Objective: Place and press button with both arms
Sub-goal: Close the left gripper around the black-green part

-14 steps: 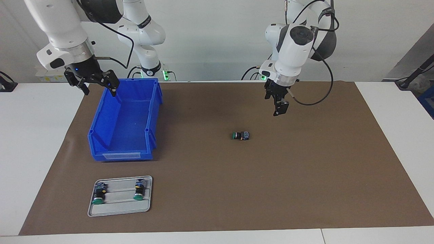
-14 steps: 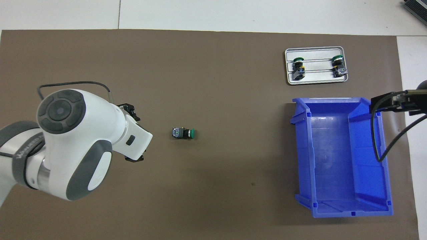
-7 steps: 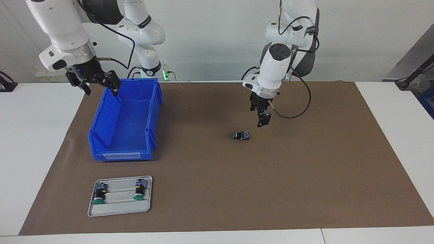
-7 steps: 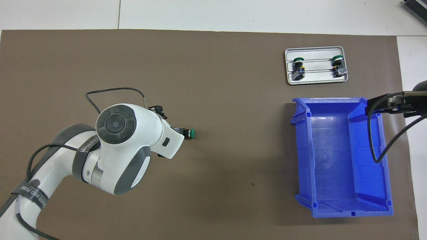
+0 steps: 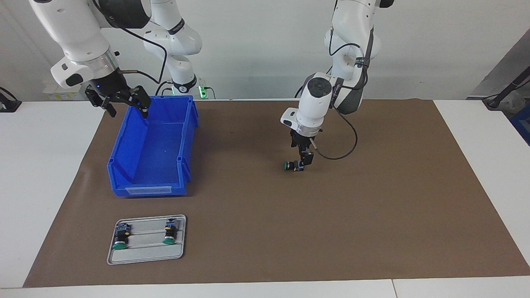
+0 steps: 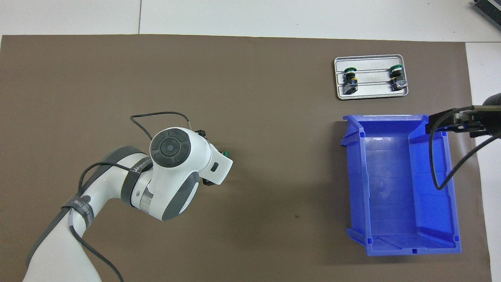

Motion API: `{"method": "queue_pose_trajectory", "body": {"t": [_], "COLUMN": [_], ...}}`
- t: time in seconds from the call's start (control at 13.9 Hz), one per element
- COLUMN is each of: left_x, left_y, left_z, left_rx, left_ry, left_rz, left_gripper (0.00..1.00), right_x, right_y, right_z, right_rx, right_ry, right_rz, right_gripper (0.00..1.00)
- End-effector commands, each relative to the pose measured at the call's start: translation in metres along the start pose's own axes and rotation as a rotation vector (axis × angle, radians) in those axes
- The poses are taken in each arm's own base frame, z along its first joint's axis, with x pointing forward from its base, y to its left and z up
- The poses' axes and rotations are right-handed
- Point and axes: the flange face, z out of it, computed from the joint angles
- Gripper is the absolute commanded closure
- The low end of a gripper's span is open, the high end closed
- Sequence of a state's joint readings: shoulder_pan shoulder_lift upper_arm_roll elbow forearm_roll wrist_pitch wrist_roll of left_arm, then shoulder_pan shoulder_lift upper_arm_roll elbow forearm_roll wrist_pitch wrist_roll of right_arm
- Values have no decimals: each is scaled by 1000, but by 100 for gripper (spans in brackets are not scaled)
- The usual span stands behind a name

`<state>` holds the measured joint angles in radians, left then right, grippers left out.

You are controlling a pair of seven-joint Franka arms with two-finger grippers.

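Observation:
The button [image 5: 291, 166] lies on its side in the middle of the brown mat, its green cap toward the right arm's end. My left gripper [image 5: 303, 159] is coming down toward the button, still several centimetres above it. In the overhead view the left wrist covers the button except for a bit of the green cap [image 6: 224, 152]. My right gripper [image 5: 123, 104] is open and empty, in the air over the blue bin's end nearest the tray; it also shows in the overhead view [image 6: 450, 120].
A blue bin [image 5: 124, 142], empty, stands toward the right arm's end [image 6: 399, 184]. A grey tray [image 5: 145, 257] farther from the robots holds two more green-capped buttons [image 5: 120, 239] [image 5: 169, 234]. The brown mat [image 5: 372, 207] covers most of the table.
The left arm has swung toward the middle and lowered its gripper from well above the mat down toward the button. The right gripper has barely shifted over the bin. The button has not moved.

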<state>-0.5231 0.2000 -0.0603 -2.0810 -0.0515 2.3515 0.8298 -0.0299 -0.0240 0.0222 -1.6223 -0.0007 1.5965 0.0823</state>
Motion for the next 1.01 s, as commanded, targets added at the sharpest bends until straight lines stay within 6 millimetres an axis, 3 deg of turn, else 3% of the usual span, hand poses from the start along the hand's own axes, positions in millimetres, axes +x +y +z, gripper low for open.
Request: {"method": "queue_pose_trajectory", "body": {"t": [0.0,0.29,0.93], "left_x": [13,16,20], "left_y": [1,-2,-4], "left_z": [21,22,50], "left_rx": [19,57,87], "left_ry": [12,8,41], "left_rz": [-22,13,17], "left_gripper": [0,0,0], "right_x": [-4,-5,-6], "right_y": [-3,-2,-1], "right_z": [-2,-1,0], "right_rx": [-28,-20,-20], "right_ry": [35,27,21], "right_rz": [-6,15,20], "right_gripper": [0,0,0]}}
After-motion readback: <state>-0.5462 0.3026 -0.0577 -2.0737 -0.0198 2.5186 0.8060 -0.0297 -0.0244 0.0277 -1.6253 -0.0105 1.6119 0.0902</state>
